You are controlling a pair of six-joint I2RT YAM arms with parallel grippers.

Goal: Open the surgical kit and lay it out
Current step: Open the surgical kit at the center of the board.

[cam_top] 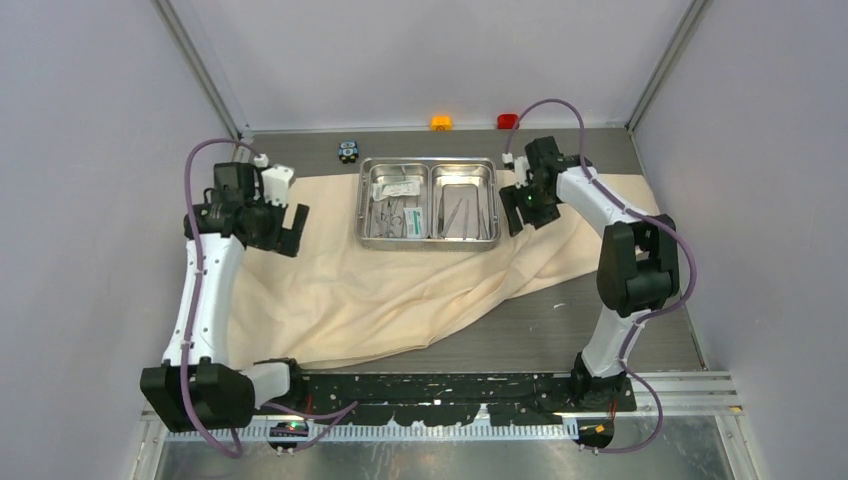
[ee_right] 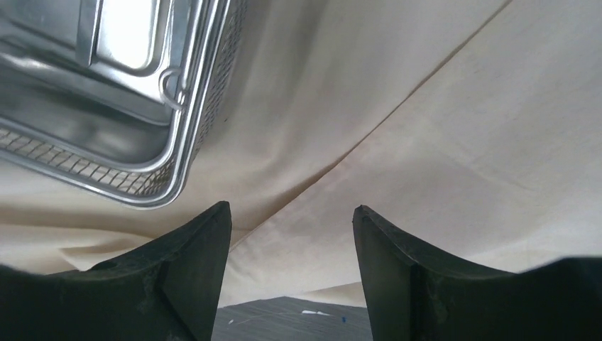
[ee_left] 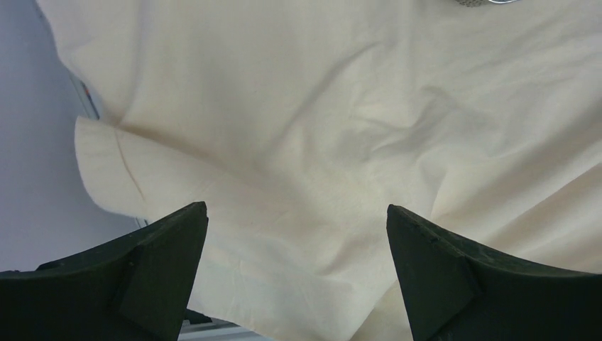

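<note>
A: Where does the kit stand?

B: The cloth wrap (cam_top: 340,290) lies opened across the desk (cam_top: 590,320), from nine o'clock to three. The steel tray (cam_top: 428,244) sits on it toward twelve o'clock, uncovered. Its nine o'clock compartment holds the white-and-green packet (cam_top: 397,187) and the ring-handled instruments (cam_top: 400,216). The three o'clock compartment holds the thin straight tools (cam_top: 460,215).

A: And the jaws?

B: Both pairs are spread and pinch nothing. The left jaws hang over the cloth near ten o'clock, well apart from the tray. The right jaws hover above the cloth just beside the tray's three o'clock wall.

A: So the unwrapping looks done?

B: Mostly, I'd say. The cloth is rumpled along its six o'clock edge and bunched at three o'clock, with bare desk showing at five.

A: How would you do this step well?

B: Flatten first. Pinch a hem, not the middle, and draw it outward and low, away from the tray, so the tray doesn't slide. That should give flat room for the instruments. When lifting from the tray, come straight down, take one tool by its shank, and keep clear of the mesh wall.
</note>
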